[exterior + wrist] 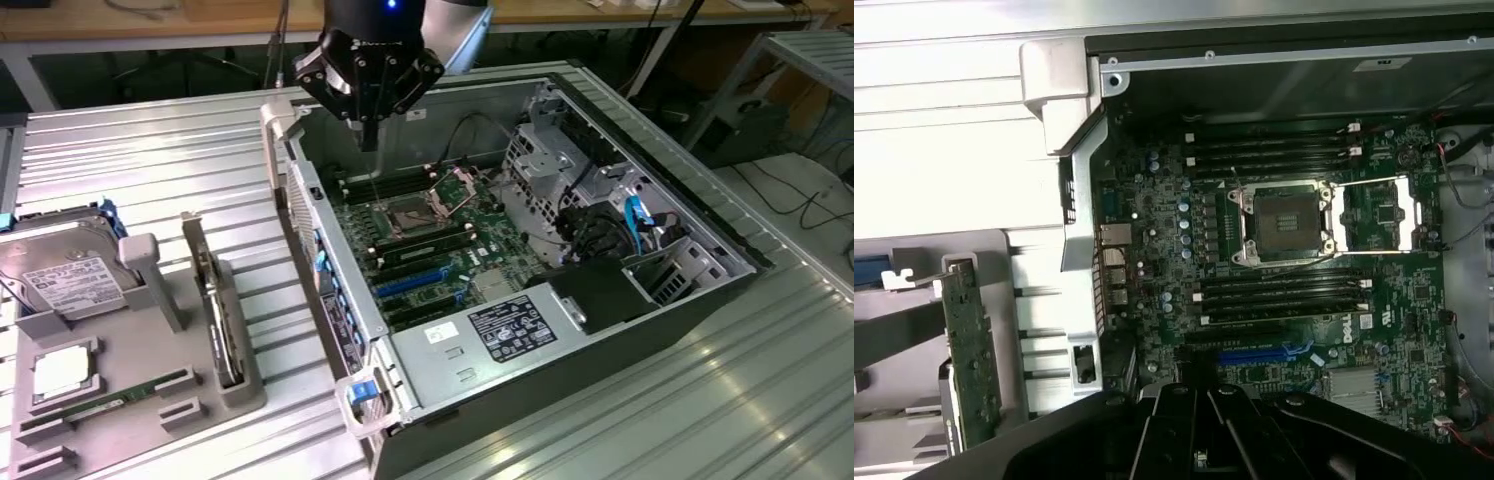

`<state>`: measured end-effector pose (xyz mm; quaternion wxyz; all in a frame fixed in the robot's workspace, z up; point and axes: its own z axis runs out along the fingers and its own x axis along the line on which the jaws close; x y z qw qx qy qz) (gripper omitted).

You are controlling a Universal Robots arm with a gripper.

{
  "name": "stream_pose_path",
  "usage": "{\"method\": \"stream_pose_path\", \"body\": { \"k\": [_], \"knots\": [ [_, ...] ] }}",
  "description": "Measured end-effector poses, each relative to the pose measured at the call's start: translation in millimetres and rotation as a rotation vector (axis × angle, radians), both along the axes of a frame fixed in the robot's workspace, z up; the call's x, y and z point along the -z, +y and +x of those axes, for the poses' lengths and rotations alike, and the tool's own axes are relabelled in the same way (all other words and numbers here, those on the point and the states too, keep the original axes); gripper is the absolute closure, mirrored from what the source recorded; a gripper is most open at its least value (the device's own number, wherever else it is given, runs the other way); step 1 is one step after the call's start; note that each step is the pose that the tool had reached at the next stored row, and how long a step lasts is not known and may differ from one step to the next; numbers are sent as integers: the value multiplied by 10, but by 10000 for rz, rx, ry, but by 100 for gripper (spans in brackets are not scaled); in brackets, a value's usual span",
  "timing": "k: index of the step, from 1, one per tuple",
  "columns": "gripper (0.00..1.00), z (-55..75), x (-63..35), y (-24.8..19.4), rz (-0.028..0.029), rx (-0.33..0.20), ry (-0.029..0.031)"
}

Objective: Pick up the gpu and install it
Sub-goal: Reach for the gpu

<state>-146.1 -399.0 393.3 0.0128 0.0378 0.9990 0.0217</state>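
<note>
Overhead, closed jaws beside case rim, gpu well apart.

Glare whitens the metal table; the case interior sits dim.

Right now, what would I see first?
The big open black computer case in the middle, with its green circuit board showing. The black gripper hangs above its far end, fingers shut and empty. The thin flat graphics card stands in a grey holder on the exterior view's left.

gpu: thin card; standing on edge in grey holder slot; untouched
</note>
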Motion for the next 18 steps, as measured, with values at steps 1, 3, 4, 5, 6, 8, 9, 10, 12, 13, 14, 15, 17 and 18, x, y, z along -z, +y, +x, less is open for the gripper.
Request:
{"method": "stream_pose_path", "body": {
  "k": [1,3,4,5,6,8,9,10,12,13,14,15,17,18],
  "knots": [
    [89,-14,0,0,0,1,0],
    [89,-41,0,0,0,2,0],
    [89,-57,0,0,0,1,0],
    [89,-77,1,0,1,1,-1],
    [89,-98,1,0,1,1,-1],
    [89,-134,3,0,1,1,-1],
    [89,-142,3,0,1,0,0],
    [89,-151,3,0,0,1,1],
    [89,-171,4,0,0,1,2],
    [89,-180,5,0,1,1,4],
    [89,-188,6,0,1,1,7],
    [89,-200,7,0,1,1,15],
    [89,-227,13,0,1,1,45],
    [89,-231,14,0,0,1,53]
  ]
}}
